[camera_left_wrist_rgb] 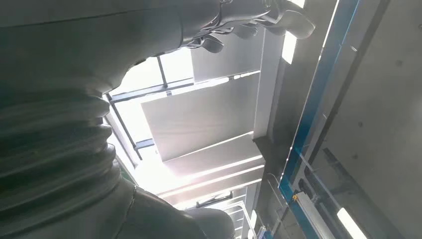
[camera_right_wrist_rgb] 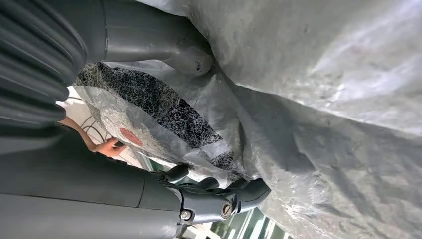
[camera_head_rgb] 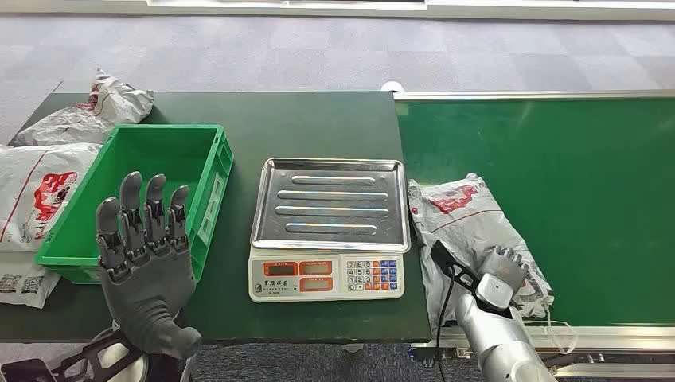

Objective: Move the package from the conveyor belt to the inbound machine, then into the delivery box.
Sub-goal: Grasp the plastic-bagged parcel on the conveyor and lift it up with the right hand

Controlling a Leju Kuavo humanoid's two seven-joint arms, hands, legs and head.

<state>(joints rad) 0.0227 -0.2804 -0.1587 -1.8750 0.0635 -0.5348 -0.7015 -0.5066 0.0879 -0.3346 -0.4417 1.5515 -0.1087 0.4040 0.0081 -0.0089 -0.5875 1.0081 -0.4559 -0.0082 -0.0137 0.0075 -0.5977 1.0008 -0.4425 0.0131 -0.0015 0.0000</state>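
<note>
On the conveyor belt (camera_head_rgb: pixel 573 175), right hand (camera_head_rgb: pixel 503 274) is open against the red-printed package (camera_head_rgb: pixel 470 223); left hand (camera_head_rgb: pixel 147 255) spread, holding nothing.

The left hand (camera_left_wrist_rgb: pixel 164 30), grey ribbed cover and dark fingers (camera_left_wrist_rgb: pixel 293 22) apart, holds nothing beneath bright ceiling panels (camera_left_wrist_rgb: pixel 199 119), with a blue beam (camera_left_wrist_rgb: pixel 318 99) running alongside overhead.

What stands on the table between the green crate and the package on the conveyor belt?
In the head view, a weighing scale with a bare steel tray stands between the green crate and the package, which the right hand touches.
</note>
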